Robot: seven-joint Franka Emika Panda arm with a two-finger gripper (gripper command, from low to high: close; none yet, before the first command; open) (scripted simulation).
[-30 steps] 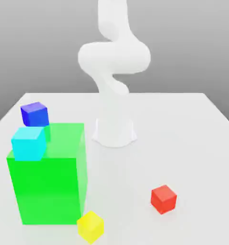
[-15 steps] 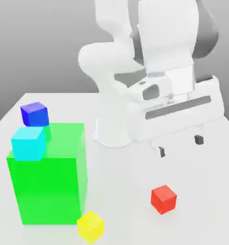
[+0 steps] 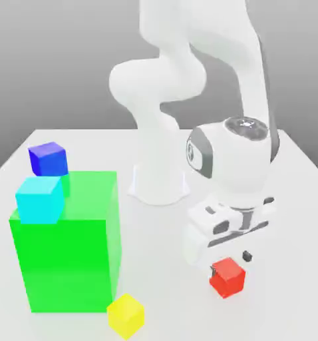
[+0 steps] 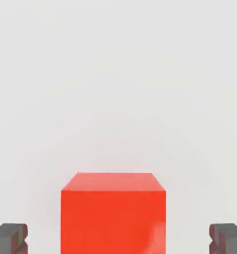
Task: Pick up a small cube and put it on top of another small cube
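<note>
Gripper poised over the red cube

The gripper (image 4: 118, 238) hangs spread wide, a fingertip (image 4: 9, 238) on each side of the red cube (image 3: 227, 277), nothing held. The cube sits on the table (image 3: 295, 220), well apart from the big green block (image 3: 68, 260). It looks rigid, light and smooth-faced; I'd pinch two opposite flat sides, centred.

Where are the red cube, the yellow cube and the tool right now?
red cube (image 4: 113, 213), hand view, on its front face
yellow cube (image 3: 126, 315), exterior view, on its top front corner
tool (image 4: 118, 238), hand view, midway between its open fingertips, over the red cube
</note>
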